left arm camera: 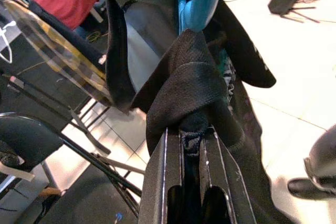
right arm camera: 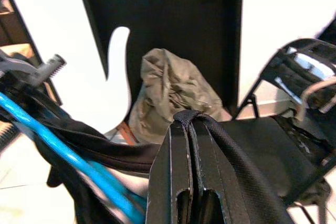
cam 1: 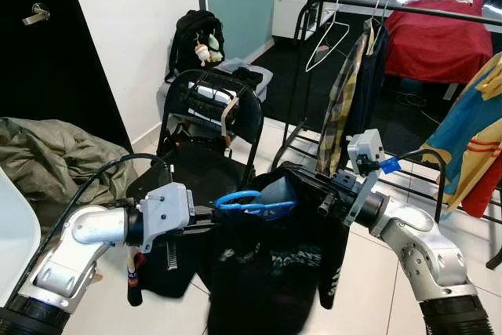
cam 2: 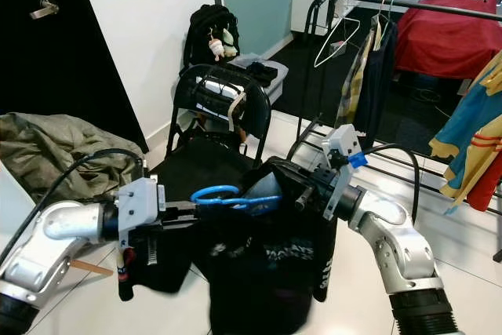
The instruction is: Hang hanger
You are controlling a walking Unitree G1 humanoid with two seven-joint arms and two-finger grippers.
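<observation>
My left gripper [left arm camera: 190, 145] is clamped on a bunched fold of the black T-shirt [cam 1: 267, 272], right below the blue hanger [cam 1: 249, 202]. My right gripper [right arm camera: 190, 129] is pinched shut on the shirt's black hem, fabric looped over the fingertips. Shirt has a pale printed graphic; lettering too blurred to read. Both arms are raised and bent inward, holding shirt and hanger between them, in front of the black folding chair [cam 1: 210, 107]. Clothes rack [cam 1: 408, 9] stands beyond, with a white wire hanger [cam 1: 328, 41].
</observation>
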